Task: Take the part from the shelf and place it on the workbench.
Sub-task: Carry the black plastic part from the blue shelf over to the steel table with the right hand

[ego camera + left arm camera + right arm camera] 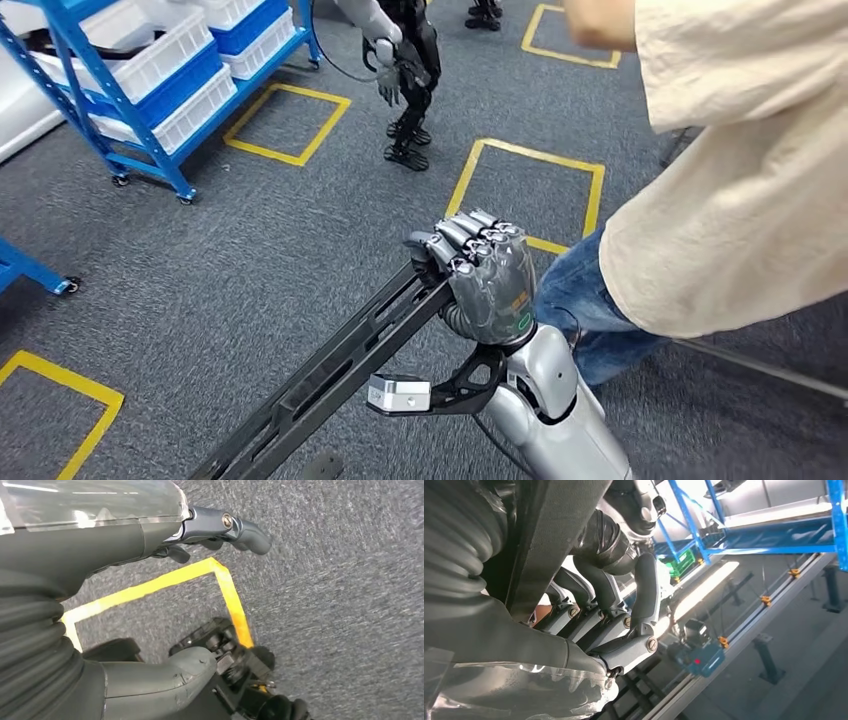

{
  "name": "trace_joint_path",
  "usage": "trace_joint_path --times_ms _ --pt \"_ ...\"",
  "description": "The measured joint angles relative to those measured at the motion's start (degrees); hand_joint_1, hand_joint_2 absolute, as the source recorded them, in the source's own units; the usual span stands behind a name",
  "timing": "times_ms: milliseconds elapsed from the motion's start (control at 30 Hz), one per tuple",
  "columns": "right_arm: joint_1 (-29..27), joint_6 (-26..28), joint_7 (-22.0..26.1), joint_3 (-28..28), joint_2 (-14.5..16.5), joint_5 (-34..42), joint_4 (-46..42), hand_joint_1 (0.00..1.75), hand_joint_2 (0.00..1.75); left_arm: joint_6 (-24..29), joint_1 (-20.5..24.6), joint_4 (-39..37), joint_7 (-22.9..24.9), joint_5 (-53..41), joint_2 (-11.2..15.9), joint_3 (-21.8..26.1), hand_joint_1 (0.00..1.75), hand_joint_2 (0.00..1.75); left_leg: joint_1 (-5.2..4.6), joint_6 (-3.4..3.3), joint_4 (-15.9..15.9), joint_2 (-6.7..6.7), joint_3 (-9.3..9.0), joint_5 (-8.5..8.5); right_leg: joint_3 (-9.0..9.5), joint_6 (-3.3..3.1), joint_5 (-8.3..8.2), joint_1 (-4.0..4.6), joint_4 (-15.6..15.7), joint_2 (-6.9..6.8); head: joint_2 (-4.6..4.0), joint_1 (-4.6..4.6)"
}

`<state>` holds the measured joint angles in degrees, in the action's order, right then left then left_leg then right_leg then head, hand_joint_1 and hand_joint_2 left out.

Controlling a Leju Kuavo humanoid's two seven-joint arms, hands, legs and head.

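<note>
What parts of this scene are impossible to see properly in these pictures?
- Long black part: its lower end is cut off by the head view's bottom edge.
- Person: cut off above by that view's top edge.
- Right hand: its fingers wrap the part, hiding the palm side.
- Left hand: it is outside the head view and only partly in its own wrist view.

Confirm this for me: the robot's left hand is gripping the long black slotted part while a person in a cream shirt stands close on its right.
Wrong hand. In the head view the right hand grips the long black slotted part, fingers wrapped over its end. The person in the cream shirt does stand close on its right.
</note>
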<state>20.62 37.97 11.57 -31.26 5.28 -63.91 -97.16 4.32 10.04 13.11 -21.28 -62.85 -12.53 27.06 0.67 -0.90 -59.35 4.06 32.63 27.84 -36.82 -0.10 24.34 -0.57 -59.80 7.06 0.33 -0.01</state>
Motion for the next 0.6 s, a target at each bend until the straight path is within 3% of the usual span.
trace_joint_path --times_ms 33,67,133,200,267,300,333,400,467,533,600 --pt "-0.05 0.00 0.00 0.00 -0.01 0.00 -0.02 1.75 1.75 0.03 -0.01 0.00 -0.03 0.00 0.01 -0.04 0.00 1.75 0.01 -0.27 0.20 -0.58 -0.06 -0.20 -0.15 0.40 -0.22 -0.07 0.16 0.60 0.00 0.01" --pt "-0.13 0.02 -0.01 0.00 -0.03 0.00 -0.07 1.75 1.75 0.05 0.02 0.00 -0.13 0.00 -0.01 -0.10 0.00 1.75 0.07 -0.63 0.59 -1.25 -0.18 -0.47 -0.31 0.69 -0.09 -0.05 0.04 0.37 0.00 0.03" --pt "-0.21 0.05 -0.03 0.00 -0.10 0.00 -0.22 1.75 1.75 0.20 0.16 0.00 -0.54 0.06 -0.08 -0.26 0.00 1.75 0.25 -1.39 1.40 -2.69 -0.42 -1.04 -1.62 1.12 1.88 0.20 -2.72 -2.16 0.00 0.21" --pt "-0.34 0.08 -0.06 0.00 -0.16 0.00 -0.34 1.75 1.75 0.35 0.04 0.00 -0.87 0.14 -0.10 -0.33 0.00 1.75 0.07 -1.80 1.62 -4.20 -0.49 -1.14 -4.68 1.42 5.49 0.13 -9.42 -5.35 0.00 0.39" --pt "-0.62 0.09 -0.08 0.00 -0.25 0.00 -0.35 1.75 1.75 0.39 -0.20 0.00 -0.92 0.13 -0.04 -0.37 0.00 1.75 -0.04 -1.94 1.55 -5.82 -0.48 -0.99 -6.95 1.81 6.96 -0.19 -14.35 -6.45 0.00 0.39" --pt "-0.74 0.09 -0.10 0.01 -0.31 0.00 -0.35 1.75 1.75 0.40 -0.23 0.00 -0.91 0.07 -0.03 -0.42 0.00 1.75 -0.04 -1.90 1.47 -6.58 -0.49 -0.87 -6.68 1.96 6.21 -0.37 -14.01 -6.76 0.00 0.39" --pt "-0.81 0.10 -0.10 0.01 -0.37 0.00 -0.38 1.75 1.75 0.40 -0.19 0.00 -0.91 0.01 -0.05 -0.51 0.00 1.75 -0.02 -1.79 1.35 -7.24 -0.54 -0.72 -5.25 2.05 4.61 -0.51 -11.48 -7.22 0.00 0.39" --pt "-0.83 0.12 -0.11 0.02 -0.40 0.00 -0.52 1.75 1.75 0.40 -0.06 0.00 -0.90 -0.09 -0.12 -0.77 0.00 1.75 -0.19 -1.29 0.97 -8.33 -0.68 -0.23 -1.14 1.92 1.67 -0.40 -3.94 -9.46 0.00 0.40" --pt "-0.79 0.15 -0.11 0.02 -0.39 0.00 -0.72 1.75 1.75 0.39 0.01 0.00 -0.86 -0.14 -0.15 -0.97 0.00 1.75 -0.48 -0.68 0.71 -9.29 -0.85 0.23 0.87 1.41 0.89 0.08 0.04 -10.76 0.00 0.37" --pt "-0.79 0.20 -0.11 0.04 -0.39 -0.01 -0.87 1.75 1.75 0.38 0.09 0.00 -0.83 -0.19 -0.17 -1.17 0.00 1.75 -0.56 -0.07 0.78 -10.37 -1.18 0.48 0.84 0.79 0.94 0.30 0.29 -9.66 0.00 0.35" --pt "-0.77 0.27 -0.09 0.09 -0.38 -0.03 -1.02 1.75 1.75 0.38 0.23 0.00 -0.83 -0.23 -0.22 -1.33 0.00 1.75 -0.27 0.54 -0.32 -9.45 -1.11 1.61 1.10 0.08 0.72 0.02 0.70 -8.41 0.00 0.34"
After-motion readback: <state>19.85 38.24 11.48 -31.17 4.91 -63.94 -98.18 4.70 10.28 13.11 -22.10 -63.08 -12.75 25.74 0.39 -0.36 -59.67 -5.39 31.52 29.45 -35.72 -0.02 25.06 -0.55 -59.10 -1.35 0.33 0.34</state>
